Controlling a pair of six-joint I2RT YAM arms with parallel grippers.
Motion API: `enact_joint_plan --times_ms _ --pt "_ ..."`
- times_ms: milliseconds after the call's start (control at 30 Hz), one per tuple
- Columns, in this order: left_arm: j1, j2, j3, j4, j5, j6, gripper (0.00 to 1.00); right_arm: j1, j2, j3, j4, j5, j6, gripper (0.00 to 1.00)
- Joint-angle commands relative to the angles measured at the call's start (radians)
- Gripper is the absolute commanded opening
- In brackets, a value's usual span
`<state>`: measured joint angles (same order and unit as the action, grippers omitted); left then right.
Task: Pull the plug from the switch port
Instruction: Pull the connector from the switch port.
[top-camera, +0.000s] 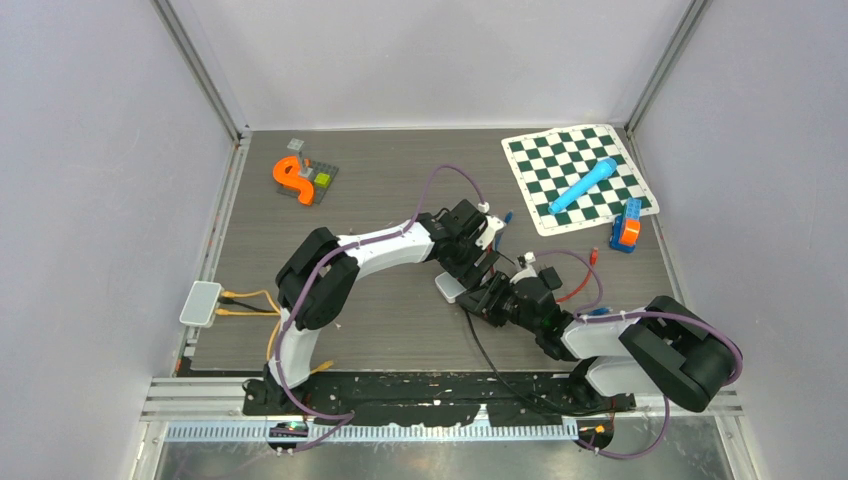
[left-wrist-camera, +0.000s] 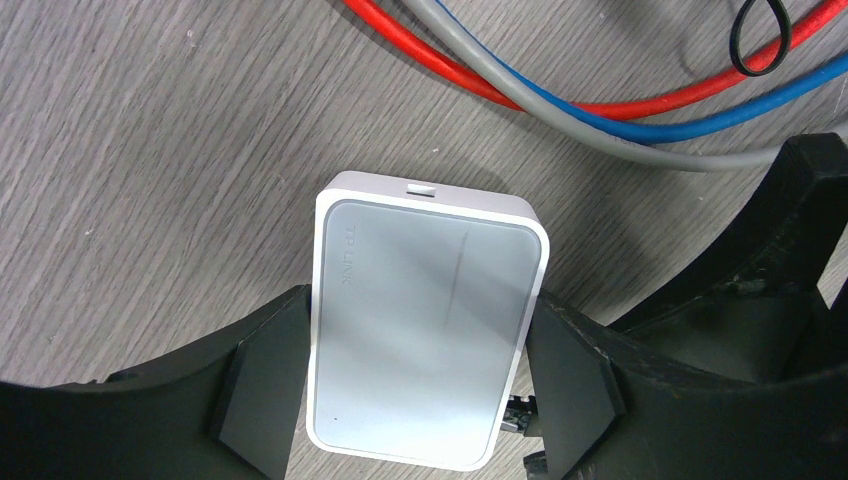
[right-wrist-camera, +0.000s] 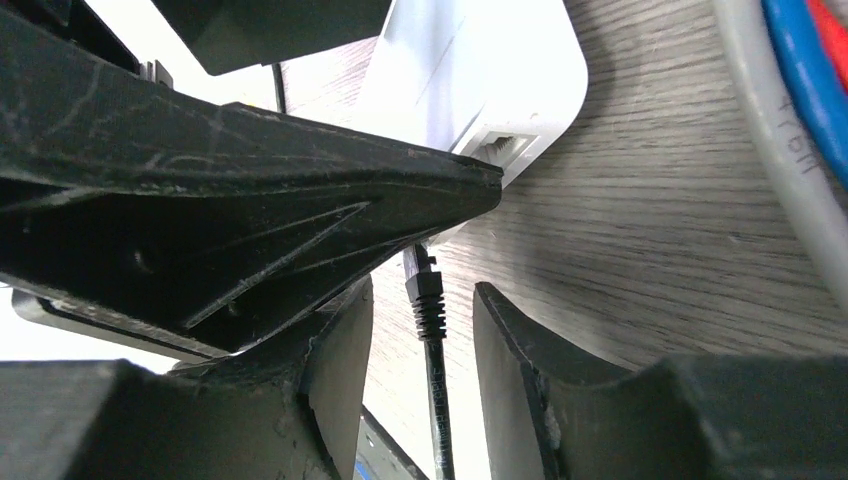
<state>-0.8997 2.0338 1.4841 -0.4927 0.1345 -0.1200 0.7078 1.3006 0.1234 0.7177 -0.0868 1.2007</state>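
Left gripper (left-wrist-camera: 422, 385): jaws clamped on both long sides of the white switch (left-wrist-camera: 425, 300), which lies flat on the counter (left-wrist-camera: 150, 150), lower centre of the left wrist view. Right gripper (right-wrist-camera: 422, 335): jaws released, straddling the black plug (right-wrist-camera: 424, 290) with a gap either side. Plug tip sits at the switch edge; seating cannot be told.

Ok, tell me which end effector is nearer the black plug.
Right. The right end effector straddles the black plug, jaws open either side. The left end effector grips the TP-Link switch, with the plug just beside it.
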Motion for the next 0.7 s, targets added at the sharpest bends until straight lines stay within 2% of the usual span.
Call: enact_joint_plan --times_ms 0,300,667 --pt "0.005 -0.007 0.035 -0.004 0.043 -0.018 0.41 0.006 0.007 0.015 0.085 0.08 0.021 0.47" --pt "0.013 -0.004 0.038 -0.003 0.071 -0.026 0.4 0.007 0.073 0.035 0.137 0.068 0.039 0.41" --pt "0.015 -0.005 0.031 0.0 0.084 -0.03 0.39 0.006 0.13 0.043 0.21 0.072 0.063 0.39"
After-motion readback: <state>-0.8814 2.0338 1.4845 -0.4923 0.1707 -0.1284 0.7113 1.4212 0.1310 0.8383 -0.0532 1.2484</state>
